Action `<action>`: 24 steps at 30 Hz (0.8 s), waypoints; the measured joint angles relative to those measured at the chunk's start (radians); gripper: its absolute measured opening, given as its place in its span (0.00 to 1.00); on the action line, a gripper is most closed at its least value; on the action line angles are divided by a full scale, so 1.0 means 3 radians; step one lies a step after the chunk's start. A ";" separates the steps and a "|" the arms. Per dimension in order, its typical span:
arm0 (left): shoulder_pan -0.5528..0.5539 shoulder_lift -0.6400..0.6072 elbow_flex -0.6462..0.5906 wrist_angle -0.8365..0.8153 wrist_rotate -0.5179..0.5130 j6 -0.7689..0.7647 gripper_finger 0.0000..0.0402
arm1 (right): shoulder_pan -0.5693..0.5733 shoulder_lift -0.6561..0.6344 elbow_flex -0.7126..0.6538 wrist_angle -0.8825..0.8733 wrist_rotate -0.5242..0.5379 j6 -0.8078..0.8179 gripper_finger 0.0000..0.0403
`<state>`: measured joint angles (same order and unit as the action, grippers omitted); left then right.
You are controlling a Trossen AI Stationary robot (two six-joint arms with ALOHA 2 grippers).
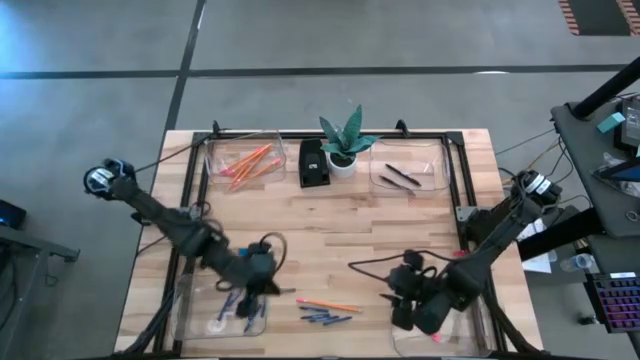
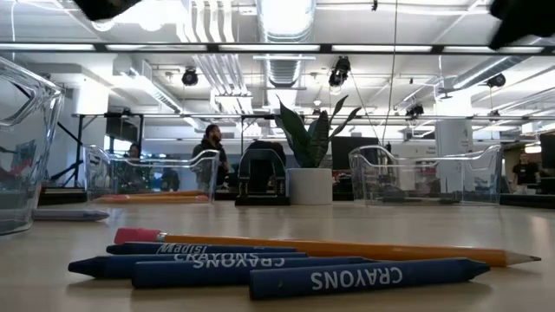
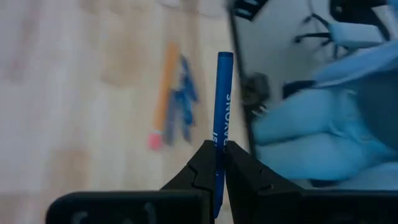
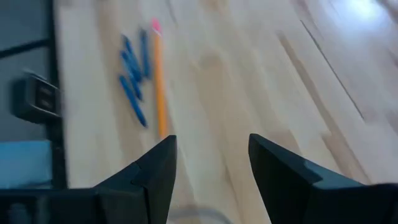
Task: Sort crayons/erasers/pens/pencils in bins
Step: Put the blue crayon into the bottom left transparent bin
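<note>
Between its clenched fingers the left gripper (image 3: 219,163) grasped a blue crayon (image 3: 222,118); beyond lay more crayons (image 3: 185,106) beside an orange pencil (image 3: 163,93). Right gripper (image 4: 211,163) stood released.

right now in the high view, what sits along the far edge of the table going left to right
bin with orange pencils → small black box → potted plant → bin with dark pens

Four blue crayons (image 2: 260,264) and one orange pencil (image 2: 329,248) are counted lying loose on the desk (image 1: 400,240); a fifth crayon (image 3: 222,124) is held upright.
</note>
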<state>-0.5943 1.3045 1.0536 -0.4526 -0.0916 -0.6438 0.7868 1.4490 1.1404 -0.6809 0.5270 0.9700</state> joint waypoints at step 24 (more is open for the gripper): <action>-0.1089 0.0356 -0.0312 -0.1143 0.0192 -0.3362 0.00 | -0.0453 0.0647 0.0001 0.1497 -0.0038 -0.1108 0.47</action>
<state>-0.9211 1.4113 0.9600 -0.7956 -0.0341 -1.6523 0.6510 1.6431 1.1408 -0.2317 0.5156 0.6376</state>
